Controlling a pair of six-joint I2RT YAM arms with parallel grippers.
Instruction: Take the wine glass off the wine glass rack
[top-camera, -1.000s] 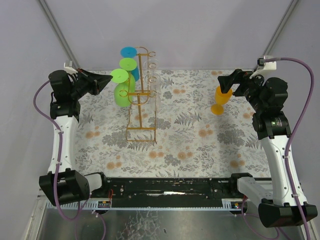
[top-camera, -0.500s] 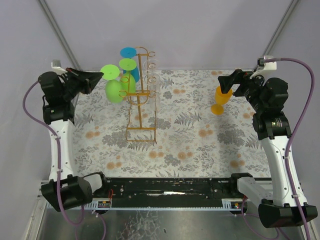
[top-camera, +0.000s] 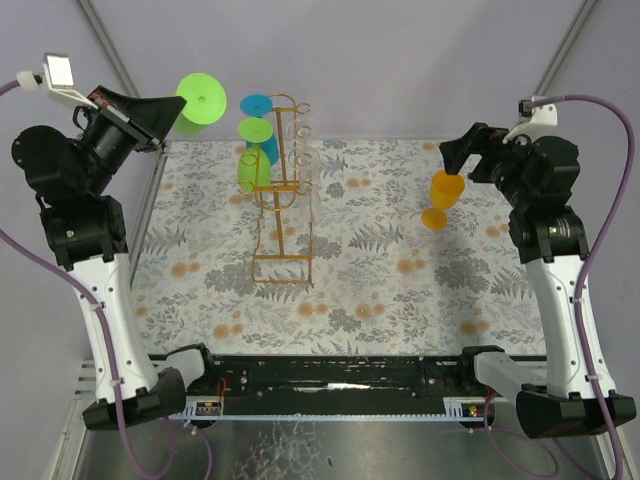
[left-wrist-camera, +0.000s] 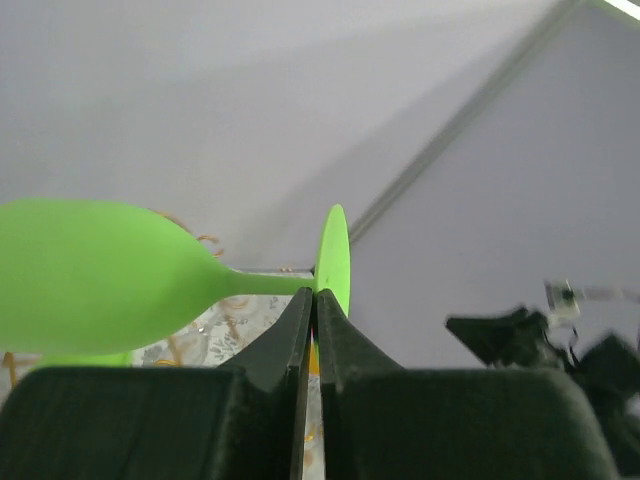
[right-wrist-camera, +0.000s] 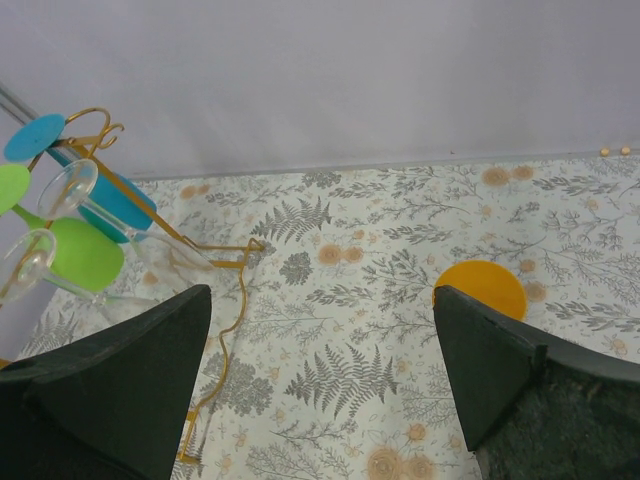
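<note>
A bright green wine glass (left-wrist-camera: 90, 275) lies sideways in my left gripper (left-wrist-camera: 315, 295), which is shut on its stem right at the foot (left-wrist-camera: 335, 260). In the top view that gripper (top-camera: 172, 112) is raised high at the far left, and the glass's green foot (top-camera: 200, 98) is well clear of the wine glass rack (top-camera: 285, 190). The gold wire rack stands on the floral cloth and carries a blue glass (top-camera: 258, 105), another green glass (top-camera: 253, 168) and clear glasses (top-camera: 300, 130). My right gripper (top-camera: 462, 155) hangs open and empty, well above an orange glass (top-camera: 443, 195).
The orange glass (right-wrist-camera: 480, 290) stands upright on the floral tablecloth (top-camera: 380, 280) at the far right. The right wrist view shows the rack (right-wrist-camera: 215, 250) at its left with its blue glass (right-wrist-camera: 120, 205) and green glass (right-wrist-camera: 85, 255). Grey walls close the back.
My left arm has lifted the green glass up and to the left, away from the rack. The right gripper has risen slightly, well above the orange glass.
</note>
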